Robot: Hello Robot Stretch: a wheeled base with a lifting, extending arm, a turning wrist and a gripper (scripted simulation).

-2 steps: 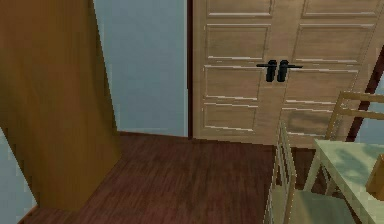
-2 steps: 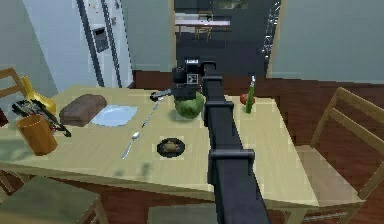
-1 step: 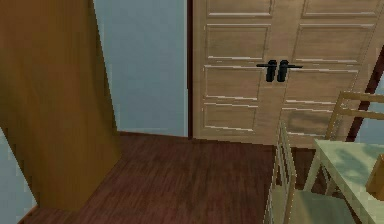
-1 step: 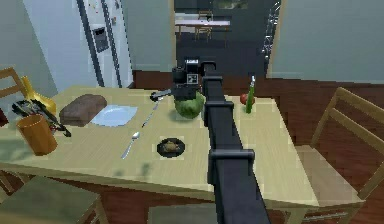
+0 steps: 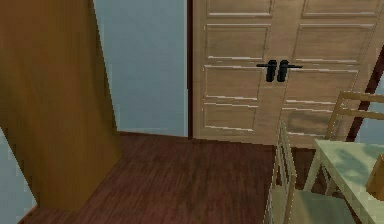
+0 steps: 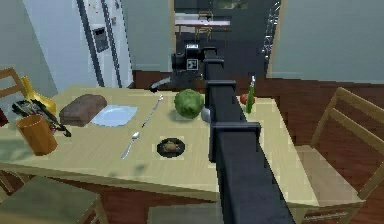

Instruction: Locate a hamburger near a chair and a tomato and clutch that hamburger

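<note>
On the light wooden table (image 6: 90,160) a small brownish blob sits on a dark round plate (image 6: 171,147), just left of the arm. A small red tomato (image 6: 245,98) lies beside a green bottle (image 6: 252,94) on the arm's other side. A wooden chair (image 6: 340,135) stands at the table's right end. The dark arm (image 6: 235,150) rises across the table to the gripper (image 6: 163,84) near the far edge. I cannot tell whether it holds anything.
Also on the table: a green round vegetable (image 6: 189,102), a brown loaf (image 6: 82,107), a white plate (image 6: 115,115), a spoon (image 6: 135,140) and an orange mug (image 6: 38,133). A fridge (image 6: 105,40) stands behind. Ahead are panelled double doors (image 5: 278,68), a wooden panel (image 5: 50,100) and a chair (image 5: 295,175).
</note>
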